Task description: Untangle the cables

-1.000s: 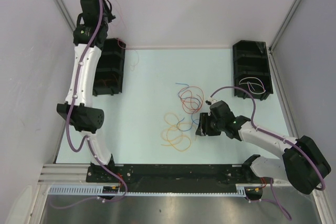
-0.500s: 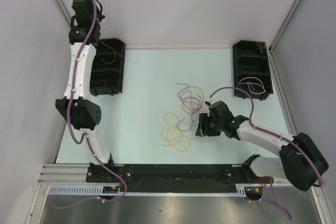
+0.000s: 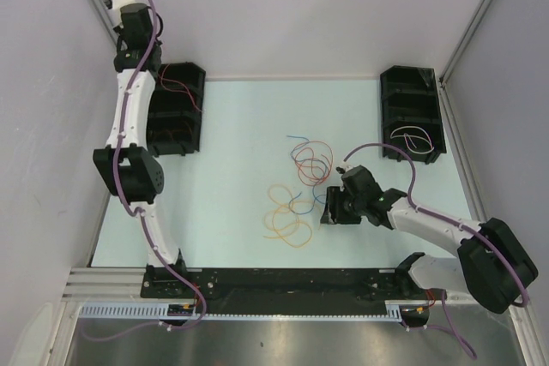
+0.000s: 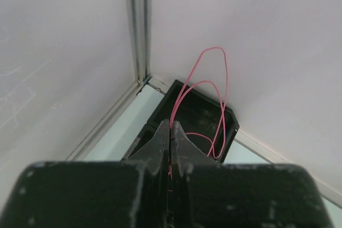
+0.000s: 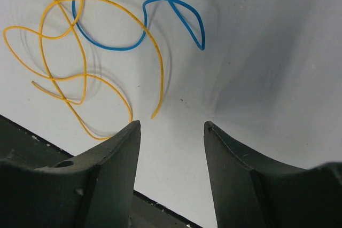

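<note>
My left gripper [image 4: 171, 125] is shut on a thin red cable [image 4: 214, 86], held high above the back compartment of the left black bin [image 4: 231, 126]. The cable loops upward and its lower part hangs into that bin [image 3: 190, 75]. The other cables lie tangled mid-table: orange loops [image 3: 287, 216], red and dark loops [image 3: 313, 160], and blue strands [image 3: 300, 203]. My right gripper [image 5: 172, 126] stands open just over the table with nothing between its fingers, right of the pile [image 3: 328, 209]. An orange cable's end [image 5: 155, 113] and a blue cable [image 5: 133, 44] lie just ahead of it.
A second black bin [image 3: 390, 117] at the back right holds a white cable [image 3: 412, 137]. The left bin's nearer compartment holds an orange-red cable [image 3: 176, 135]. Walls and frame posts close in the table at the back and sides.
The left arm swung left and slightly down with the red cable, whose loose part now hangs into the left bin. The right arm has not moved.
</note>
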Robot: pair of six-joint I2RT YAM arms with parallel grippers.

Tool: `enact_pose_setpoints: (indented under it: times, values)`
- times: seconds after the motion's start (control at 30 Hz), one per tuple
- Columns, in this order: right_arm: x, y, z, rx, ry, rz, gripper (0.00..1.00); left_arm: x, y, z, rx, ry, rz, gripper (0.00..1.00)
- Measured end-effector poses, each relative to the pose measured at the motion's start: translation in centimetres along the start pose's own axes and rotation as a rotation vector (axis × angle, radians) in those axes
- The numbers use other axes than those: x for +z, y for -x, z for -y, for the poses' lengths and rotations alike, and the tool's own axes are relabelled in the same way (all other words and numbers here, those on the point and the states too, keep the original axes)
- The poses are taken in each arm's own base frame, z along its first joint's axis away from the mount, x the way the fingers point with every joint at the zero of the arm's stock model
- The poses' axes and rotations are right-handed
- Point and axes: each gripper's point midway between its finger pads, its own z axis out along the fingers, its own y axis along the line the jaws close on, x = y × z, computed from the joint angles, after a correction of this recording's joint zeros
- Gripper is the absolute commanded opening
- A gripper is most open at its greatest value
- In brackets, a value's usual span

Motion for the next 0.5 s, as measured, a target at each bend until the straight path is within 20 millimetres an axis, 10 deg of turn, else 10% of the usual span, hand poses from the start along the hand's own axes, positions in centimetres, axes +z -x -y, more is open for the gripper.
enact_pose_setpoints:
  times: [0.5]
  values:
    - [-2.2,-1.3,-1.9,0.063,0.017,0.012,0.55,2.6,2.1,-5.1,-0.119,0.100,0.014,0.00]
